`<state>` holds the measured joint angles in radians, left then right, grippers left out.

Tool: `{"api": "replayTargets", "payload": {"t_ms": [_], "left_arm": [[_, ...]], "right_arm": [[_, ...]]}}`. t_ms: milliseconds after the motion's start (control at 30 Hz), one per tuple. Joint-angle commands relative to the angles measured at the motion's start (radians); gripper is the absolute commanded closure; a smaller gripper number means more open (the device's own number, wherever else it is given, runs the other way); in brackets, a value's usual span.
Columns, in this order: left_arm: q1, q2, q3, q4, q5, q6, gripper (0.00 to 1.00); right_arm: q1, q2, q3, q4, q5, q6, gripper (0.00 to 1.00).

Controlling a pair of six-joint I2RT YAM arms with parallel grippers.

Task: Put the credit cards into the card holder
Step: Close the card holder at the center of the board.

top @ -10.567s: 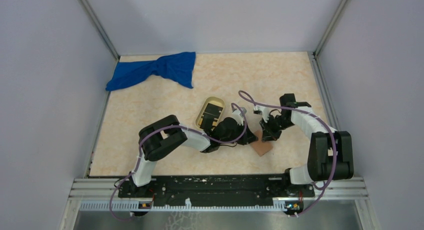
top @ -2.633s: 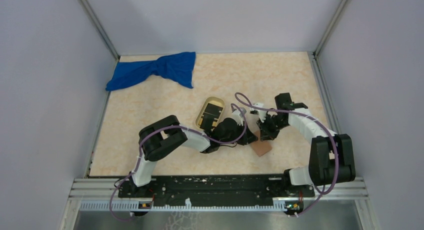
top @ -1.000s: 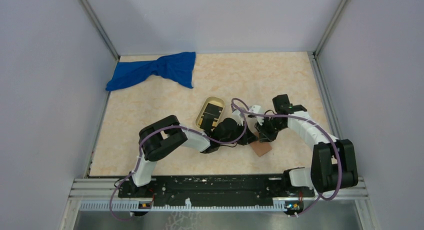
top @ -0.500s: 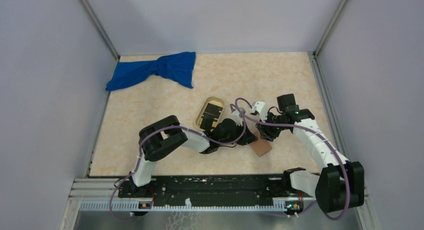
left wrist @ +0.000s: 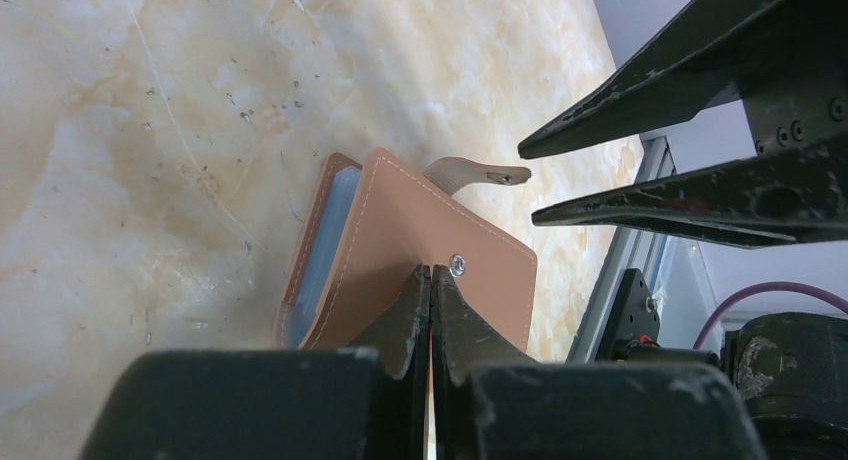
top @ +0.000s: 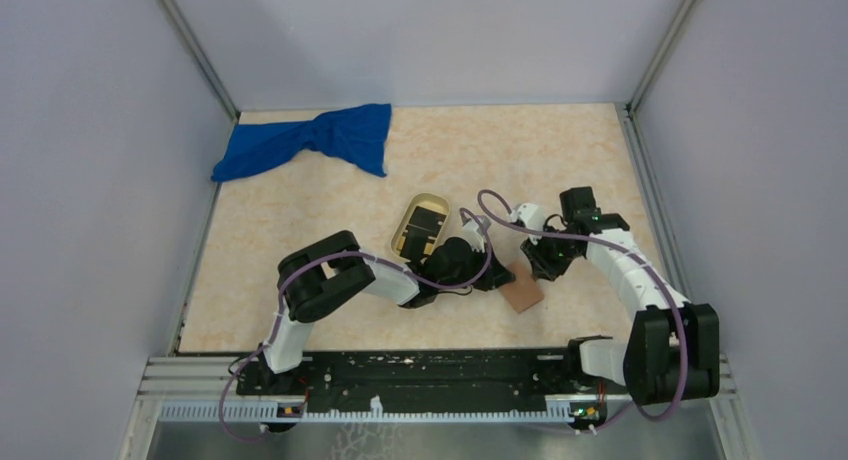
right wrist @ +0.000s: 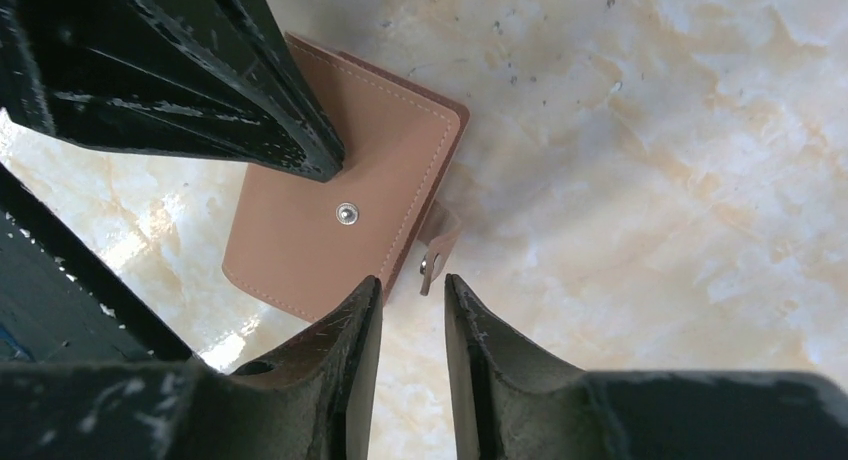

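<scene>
The reddish-brown card holder (top: pixel 522 294) lies on the table, its cover lifted a little so the blue-grey inside (left wrist: pixel 322 242) shows. My left gripper (top: pixel 497 277) is shut, its tips on top of that cover (left wrist: pixel 431 270). My right gripper (top: pixel 547 267) hovers just right of the holder, jaws slightly apart (right wrist: pixel 412 278), with the snap strap (right wrist: pixel 436 252) just beyond the tips and not gripped. A black card (top: pixel 425 223) lies in the oval tan tray (top: pixel 440 198). I cannot make out the grey card.
A crumpled blue cloth (top: pixel 310 140) lies at the back left. The tray sits just left of both grippers. The left fingers (right wrist: pixel 200 80) crowd the holder from one side, and the right fingers (left wrist: pixel 650 90) from the other. Walls enclose the table.
The right arm's elbow swung back in and its gripper shifted slightly right, staying beside the holder. The left arm and the holder have not moved.
</scene>
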<state>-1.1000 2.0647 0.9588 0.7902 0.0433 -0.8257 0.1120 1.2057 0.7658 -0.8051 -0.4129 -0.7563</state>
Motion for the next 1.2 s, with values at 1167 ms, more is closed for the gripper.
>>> {"api": "replayTargets", "payload": {"t_ms": [1167], "left_arm": [[-0.006,0.006,-0.02,0.007,-0.005,0.017,1.0]], "right_arm": [[-0.055,0.028,0.024,0.062,-0.006,0.051,0.98]]}}
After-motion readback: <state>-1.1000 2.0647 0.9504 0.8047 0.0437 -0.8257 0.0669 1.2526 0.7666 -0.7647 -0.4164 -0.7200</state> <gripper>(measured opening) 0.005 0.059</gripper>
